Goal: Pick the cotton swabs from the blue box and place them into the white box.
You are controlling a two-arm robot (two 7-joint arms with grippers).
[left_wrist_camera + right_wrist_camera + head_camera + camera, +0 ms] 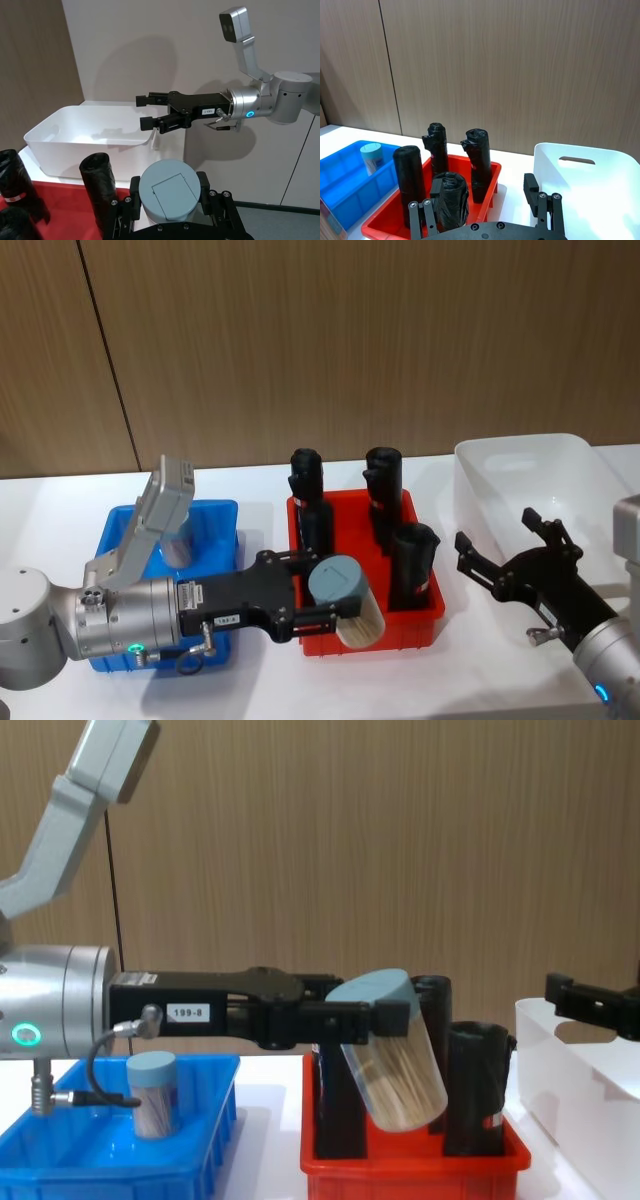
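While the left gripper is clamped on one tub of cotton swabs, pinching it just under the lid, the tub hangs tilted above the red bin (lid up and leftward, base lower). The white box lies to its right, past the black rolls, so the carry probably runs rightward. The right gripper hovers over that box, spread wide and empty. A second tub stands in the blue box.

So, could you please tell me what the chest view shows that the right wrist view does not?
Chest view: the left hand gripping a tilted cotton swab tub above the red bin. Both: the handle slot of the white box, a second swab tub upright in the blue box, black rolls in the red bin.
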